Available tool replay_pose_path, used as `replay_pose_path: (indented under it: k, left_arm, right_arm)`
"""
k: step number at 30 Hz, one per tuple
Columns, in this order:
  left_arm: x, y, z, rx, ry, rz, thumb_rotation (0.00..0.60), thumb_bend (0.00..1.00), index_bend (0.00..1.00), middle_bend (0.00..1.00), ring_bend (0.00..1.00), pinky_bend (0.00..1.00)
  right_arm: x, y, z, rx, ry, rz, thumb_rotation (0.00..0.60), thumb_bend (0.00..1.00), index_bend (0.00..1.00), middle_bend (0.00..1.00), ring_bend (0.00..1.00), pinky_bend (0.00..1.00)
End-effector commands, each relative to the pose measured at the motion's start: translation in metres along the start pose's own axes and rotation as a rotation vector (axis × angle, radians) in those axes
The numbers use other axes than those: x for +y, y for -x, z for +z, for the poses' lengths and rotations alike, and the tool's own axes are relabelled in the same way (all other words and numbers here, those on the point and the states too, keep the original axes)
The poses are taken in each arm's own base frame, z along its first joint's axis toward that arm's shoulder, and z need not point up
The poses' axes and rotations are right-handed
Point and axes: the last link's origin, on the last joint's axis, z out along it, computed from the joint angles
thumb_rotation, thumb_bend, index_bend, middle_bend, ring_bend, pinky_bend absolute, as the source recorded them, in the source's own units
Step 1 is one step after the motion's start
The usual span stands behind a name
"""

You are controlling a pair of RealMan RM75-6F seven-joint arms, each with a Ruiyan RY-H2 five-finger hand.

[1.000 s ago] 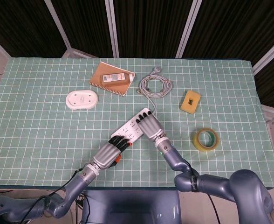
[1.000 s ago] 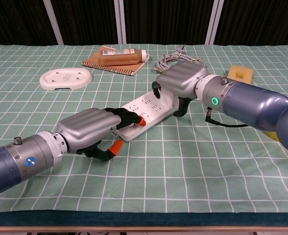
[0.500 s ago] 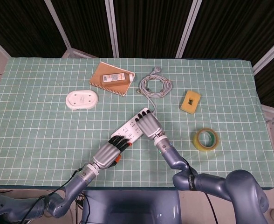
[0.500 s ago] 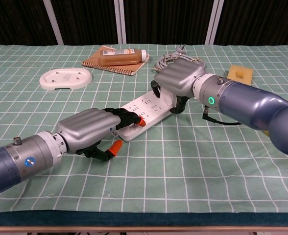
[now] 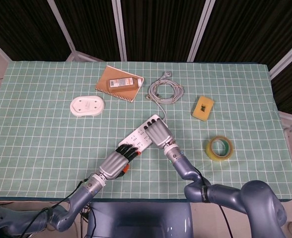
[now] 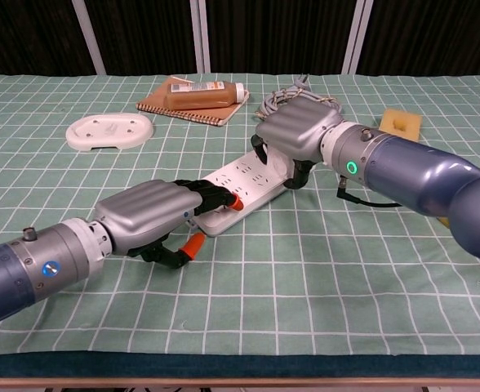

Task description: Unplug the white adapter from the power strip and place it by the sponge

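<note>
The white power strip [image 5: 142, 135] lies slanted at the table's middle. My left hand [image 5: 118, 159] rests on its near end, fingers over the top and thumb at the side, as the chest view shows [image 6: 154, 214]. My right hand [image 5: 159, 134] is cupped over the strip's far end, fingers curled down around the white adapter, which the hand [image 6: 299, 131] almost wholly hides. The yellow sponge [image 5: 203, 108] sits to the right, apart from both hands.
A coiled grey cable [image 5: 165, 90] lies just beyond the strip. A notebook with a brown bottle [image 5: 120, 83] and a white oval holder [image 5: 87, 105] are at the back left. A roll of yellow tape [image 5: 219, 148] lies at the right front.
My right hand edged slightly left over the strip's far end and closed in a little. The left hand and the strip have not moved.
</note>
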Motion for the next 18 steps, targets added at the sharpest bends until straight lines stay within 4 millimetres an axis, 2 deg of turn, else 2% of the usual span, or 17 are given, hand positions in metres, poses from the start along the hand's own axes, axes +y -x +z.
replay_pose_path:
  k: [1, 6, 12, 15, 18]
  left_arm:
    - [0.0002, 0.0003, -0.0001, -0.001, 0.0, -0.001, 0.6, 0.62, 0.14, 0.12, 0.05, 0.19]
    - [0.0007, 0.0007, -0.0003, -0.002, 0.003, -0.002, 0.6, 0.62, 0.14, 0.12, 0.05, 0.19]
    - [0.0007, 0.0005, -0.0008, -0.004, 0.005, -0.002, 0.6, 0.62, 0.14, 0.12, 0.05, 0.19]
    - [0.0007, 0.0003, -0.0009, -0.005, 0.006, -0.001, 0.6, 0.62, 0.14, 0.12, 0.05, 0.19]
    - [0.0008, 0.0002, -0.001, -0.006, 0.006, -0.002, 0.6, 0.62, 0.14, 0.12, 0.05, 0.2]
  right_arm:
    - [0.001, 0.0008, 0.0003, -0.001, 0.006, 0.001, 0.6, 0.7, 0.55, 0.42, 0.39, 0.6]
    - [0.0025, 0.0006, 0.0, 0.003, 0.013, 0.002, 0.6, 0.8, 0.6, 0.46, 0.44, 0.66]
    - [0.0051, -0.0027, -0.0001, 0.015, 0.03, 0.011, 0.6, 0.81, 0.61, 0.47, 0.45, 0.71]
    - [0.0067, -0.0029, -0.0006, 0.015, 0.04, 0.012, 0.6, 0.81, 0.63, 0.49, 0.46, 0.57]
    - [0.0084, -0.0022, -0.0012, 0.007, 0.054, 0.018, 0.6, 0.81, 0.64, 0.49, 0.47, 0.55]
